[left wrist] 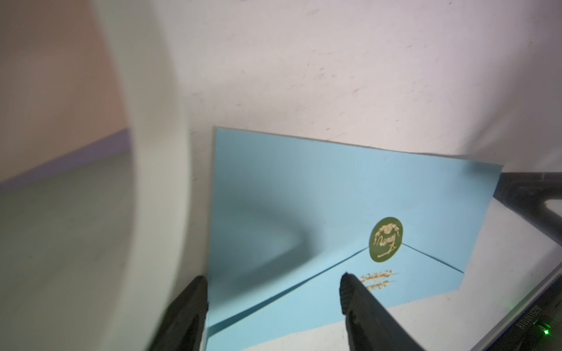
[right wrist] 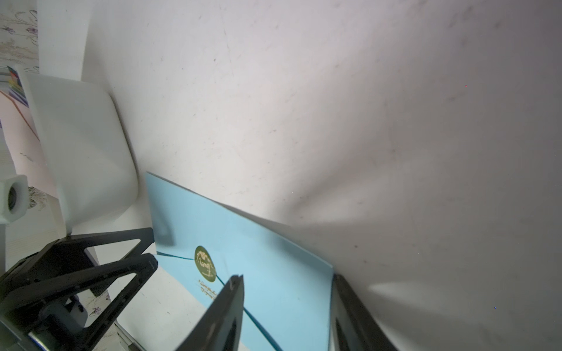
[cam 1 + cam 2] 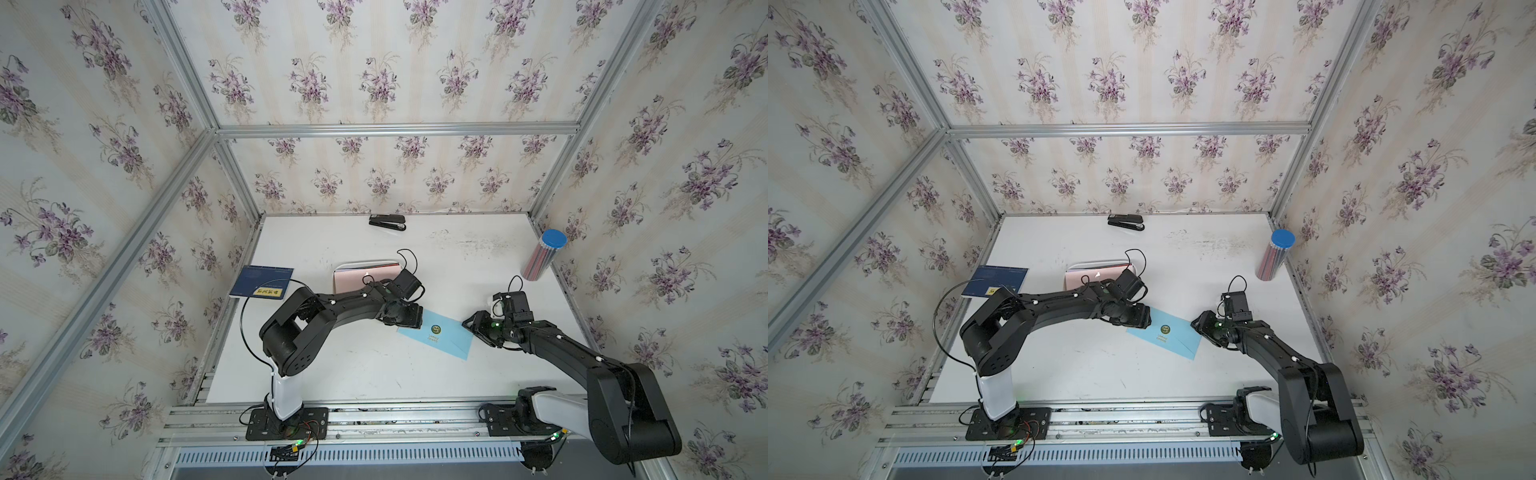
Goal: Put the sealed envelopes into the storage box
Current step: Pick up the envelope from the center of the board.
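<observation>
A light blue sealed envelope [image 3: 446, 343] [image 3: 1177, 343] with a green round seal lies slanted on the white table between my two arms. My left gripper [image 3: 420, 319] [image 1: 272, 284] is open at its left end, with the fingers either side of the corner nearest the box. My right gripper [image 3: 467, 325] [image 2: 287, 279] is open at the envelope's [image 2: 258, 252] other end, one finger at its far edge; that edge throws a shadow. The white storage box [image 3: 365, 264] [image 2: 85, 146] stands behind the left wrist. A pink envelope [image 3: 357, 279] lies on top inside it.
A dark blue book [image 3: 262, 281] with a yellow label lies at the left table edge. A black stapler [image 3: 387, 222] rests by the back wall. A clear tube with a blue lid [image 3: 544, 255] stands at the right wall.
</observation>
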